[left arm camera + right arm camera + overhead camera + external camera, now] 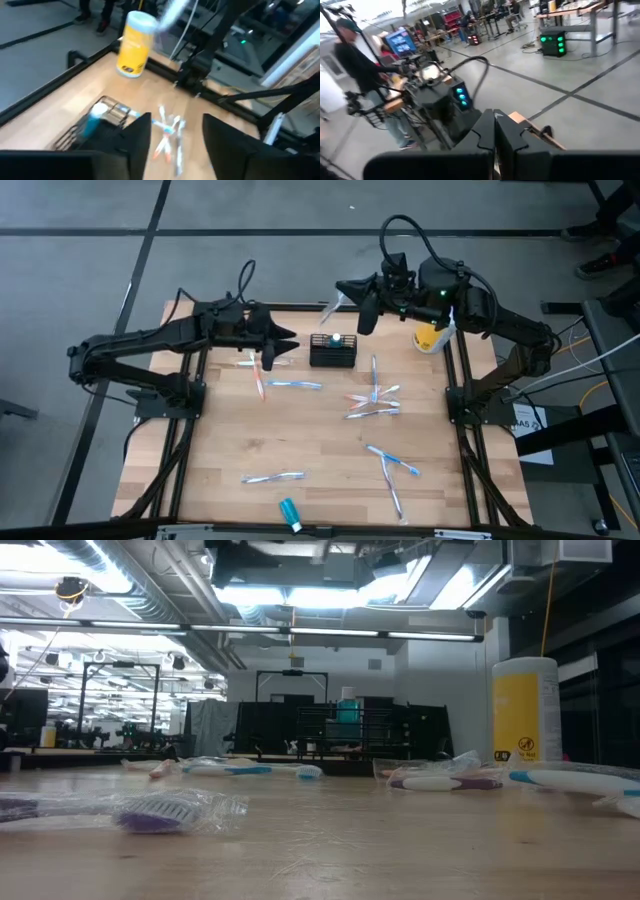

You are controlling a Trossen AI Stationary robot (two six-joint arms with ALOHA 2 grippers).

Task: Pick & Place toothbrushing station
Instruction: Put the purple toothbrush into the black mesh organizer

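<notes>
The toothbrushing station [333,352], a low black wire-mesh caddy, stands on the table near its far edge, with a teal-and-white tube [337,339] upright inside; it also shows in the low view [350,730] and the left wrist view [95,125]. My left gripper [290,343] hovers open just left of the caddy with nothing between its fingers [175,145]. My right gripper [345,290] is raised behind the caddy, over the table's far edge, shut [495,120] on a pale wrapped toothbrush [333,304]. My right gripper pinches one end of the pale wrapped toothbrush [340,298] between its two shut fingers. The fingers lie about level and point toward the table's left. The toothbrush sticks out past the fingertips, slanting down toward the caddy [172,12], lifted clear of everything.
A yellow canister with a white lid [430,337] stands at the far right. Several wrapped toothbrushes lie on the wood: an orange one [262,377] under my left gripper, a heap at mid right [372,402], others nearer [395,465] [272,477]. A teal tube [290,513] lies at the near edge.
</notes>
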